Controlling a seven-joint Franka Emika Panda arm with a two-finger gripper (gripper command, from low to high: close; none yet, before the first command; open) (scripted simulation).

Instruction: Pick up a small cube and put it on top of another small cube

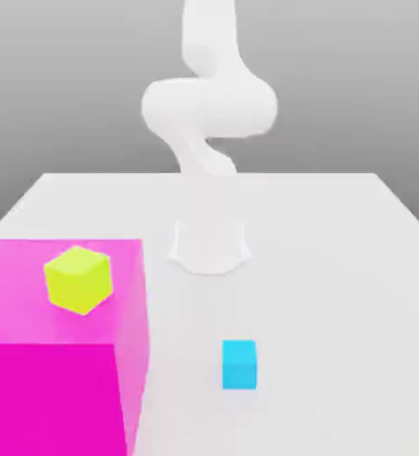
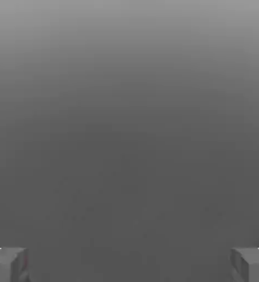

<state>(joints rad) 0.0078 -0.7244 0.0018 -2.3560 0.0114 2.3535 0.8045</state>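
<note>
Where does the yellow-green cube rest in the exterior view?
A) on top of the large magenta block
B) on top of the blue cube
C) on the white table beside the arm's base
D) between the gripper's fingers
A: the yellow-green cube sits on the top face of the large magenta block, apart from the blue cube on the white table.

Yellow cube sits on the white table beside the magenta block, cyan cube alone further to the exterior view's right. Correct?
Not quite. The yellow cube is not on the white table; it rests on top of the magenta block, as the exterior view shows. The rest holds: the cyan cube stands alone on the table, further to the exterior view's right.
</note>
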